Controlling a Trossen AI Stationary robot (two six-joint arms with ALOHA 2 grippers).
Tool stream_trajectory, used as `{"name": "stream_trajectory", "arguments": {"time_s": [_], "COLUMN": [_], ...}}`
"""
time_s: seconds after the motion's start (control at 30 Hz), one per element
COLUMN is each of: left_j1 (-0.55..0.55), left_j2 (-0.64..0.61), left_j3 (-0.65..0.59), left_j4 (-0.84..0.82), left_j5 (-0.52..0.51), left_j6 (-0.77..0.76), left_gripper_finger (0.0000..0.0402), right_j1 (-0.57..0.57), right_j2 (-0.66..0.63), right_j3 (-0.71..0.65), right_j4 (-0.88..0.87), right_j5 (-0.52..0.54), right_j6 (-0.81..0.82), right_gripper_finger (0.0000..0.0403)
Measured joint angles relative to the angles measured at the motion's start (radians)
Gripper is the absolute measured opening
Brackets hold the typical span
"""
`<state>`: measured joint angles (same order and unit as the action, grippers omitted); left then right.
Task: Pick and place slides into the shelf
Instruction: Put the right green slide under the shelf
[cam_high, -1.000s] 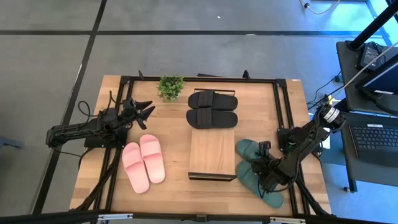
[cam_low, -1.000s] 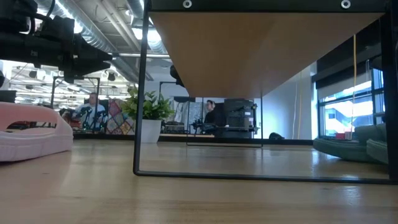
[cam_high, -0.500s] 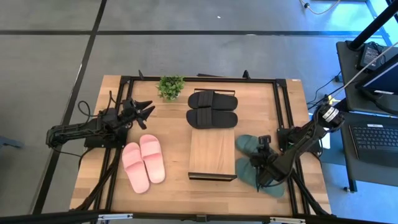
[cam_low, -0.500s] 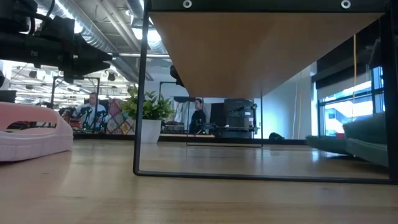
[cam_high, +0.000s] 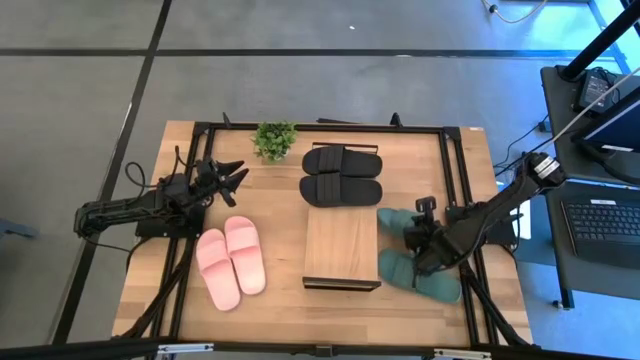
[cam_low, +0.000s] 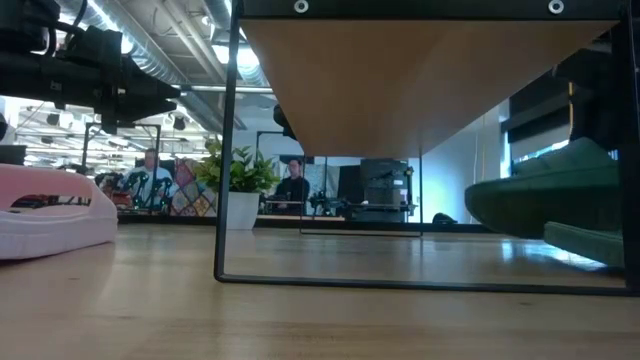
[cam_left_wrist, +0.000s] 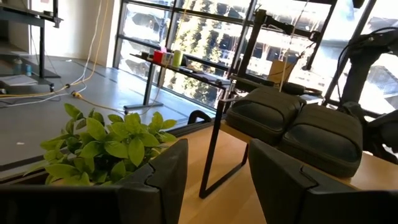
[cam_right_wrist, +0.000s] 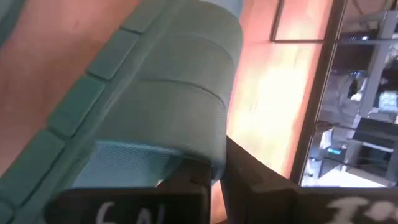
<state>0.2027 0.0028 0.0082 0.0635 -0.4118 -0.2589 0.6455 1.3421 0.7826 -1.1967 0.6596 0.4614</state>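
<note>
My right gripper (cam_high: 416, 240) is shut on one dark green slide (cam_high: 395, 221), held above the table just right of the shelf (cam_high: 342, 246). In the low view this slide (cam_low: 540, 190) hangs clear of the table. The second green slide (cam_high: 421, 276) lies sole down on the table, nearer the front. The black pair (cam_high: 342, 176) lies on top of the shelf, at its far end. The pink pair (cam_high: 232, 262) lies left of the shelf. My left gripper (cam_high: 236, 178) is open and empty at the table's left, near the plant (cam_high: 275, 139). My right gripper holds the green slide by its wide strap (cam_right_wrist: 186, 124). The strap's edge (cam_right_wrist: 211, 165) is pinched between the two fingers (cam_right_wrist: 255, 183). The fingers come from the table's right side, slanting down. The slide is lifted clear of the table and tilted.
The shelf's dark frame leg (cam_low: 228, 150) and wooden top (cam_low: 400, 80) stand mid-table, with open room under the top. A potted plant stands at the far left of the black pair. Dark rails (cam_high: 455, 170) run along the table's edges. A person (cam_low: 292, 185) sits in the room beyond.
My right gripper has risen and moved toward the table's far edge with one green slide. That slide has gone from lying on the table to hanging clear and tilted beside the shelf. The other green slide stays on the table.
</note>
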Motion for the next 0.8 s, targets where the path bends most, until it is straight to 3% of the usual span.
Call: {"name": "stream_trajectory", "arguments": {"time_s": [0.17, 0.37, 0.63, 0.8], "left_j1": [0.0, 0.0, 0.0, 0.0], "left_j2": [0.0, 0.0, 0.0, 0.0], "left_j3": [0.0, 0.0, 0.0, 0.0], "left_j4": [0.0, 0.0, 0.0, 0.0], "left_j5": [-0.006, -0.006, -0.006, -0.007], "left_j6": [0.0, 0.0, 0.006, 0.007], "left_gripper_finger": [0.0162, 0.0162, 0.0162, 0.0162], "right_j1": [-0.05, -0.11, -0.206, -0.248], "right_j2": [-0.01, -0.01, -0.025, -0.057], "right_j3": [0.001, 0.002, -0.017, -0.057], "right_j4": [0.024, 0.156, 0.184, 0.256], "right_j5": [0.0, 0.0, 0.005, 0.068], "right_j6": [-0.043, -0.366, -0.524, -0.665], "right_gripper_finger": [0.0016, 0.0016, 0.0016, 0.0016]}}
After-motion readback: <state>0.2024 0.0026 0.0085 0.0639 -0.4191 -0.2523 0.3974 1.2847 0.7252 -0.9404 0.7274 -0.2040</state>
